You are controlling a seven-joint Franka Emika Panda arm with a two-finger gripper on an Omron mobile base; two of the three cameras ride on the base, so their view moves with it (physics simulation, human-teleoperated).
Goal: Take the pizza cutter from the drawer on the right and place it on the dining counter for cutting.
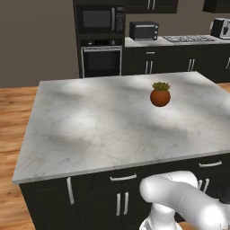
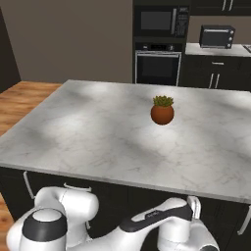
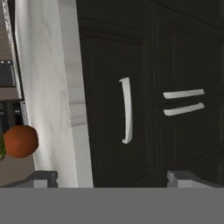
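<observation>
the drawer [image 3: 116, 109] faces the hand camera as a shut near-black front just under the marble edge, its pale curved handle [image 3: 126, 110] running lengthwise across the middle of the panel. the view is rolled on its side, so the marble top appears as a vertical pale strip at the left. beside the drawer front sit two cabinet doors with a pair of slim pale handles [image 3: 183, 101] lying close together and parallel. the pizza cutter cannot be made out anywhere; the drawer is closed.

the gripper [image 3: 113, 178] is released, its two dark fingertips standing wide apart at the bottom of the hand view, holding nothing and apart from the drawer front, roughly lined up with the handle.

from the base cameras, the white arm [image 2: 147, 223] bends low in front of the marble-topped island [image 1: 90, 130]. a small potted plant [image 1: 160, 94] in a round brown pot stands on the top, toward its far right. behind, a wall oven [image 1: 101, 58] and a toaster oven [image 1: 143, 30] stand against the back wall.
</observation>
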